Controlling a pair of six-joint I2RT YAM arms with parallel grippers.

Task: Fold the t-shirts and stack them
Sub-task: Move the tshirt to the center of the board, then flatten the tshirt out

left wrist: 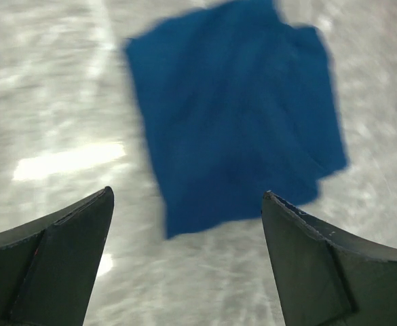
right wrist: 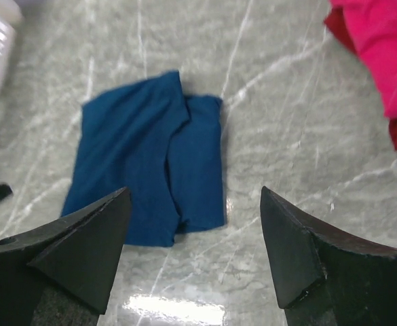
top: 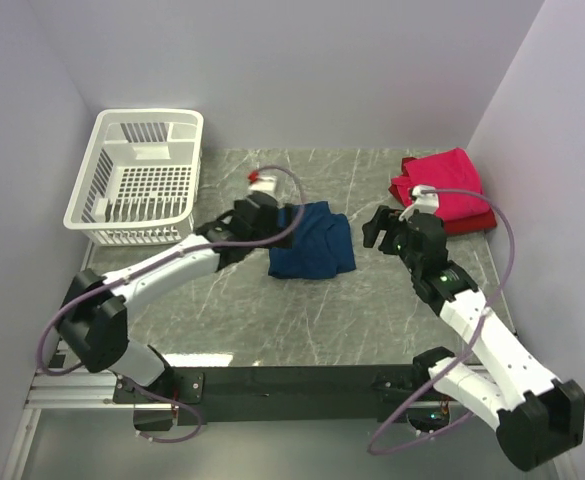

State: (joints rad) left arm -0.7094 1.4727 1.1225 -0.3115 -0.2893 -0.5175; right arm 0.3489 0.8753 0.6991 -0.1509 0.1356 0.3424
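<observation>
Your left gripper (left wrist: 188, 192) is spread wide and holds nothing. It hangs over the folded navy blue cloth t-shirt (left wrist: 232, 115), by that shirt's left edge in the top view. Your right gripper (right wrist: 195, 190) is likewise parted and empty, off the navy shirt's right side and apart from it. Farther right of the navy shirt, a folded pinkish-red t-shirt (top: 442, 180) rests on a darker red one (top: 475, 222). The navy shirt lies on the grey marbled tabletop (top: 272, 320). The white slotted plastic basket (top: 137, 175) stands well to its left.

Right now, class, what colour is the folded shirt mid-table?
Folded cloth shirt: navy blue, clearest in right wrist view.
</observation>
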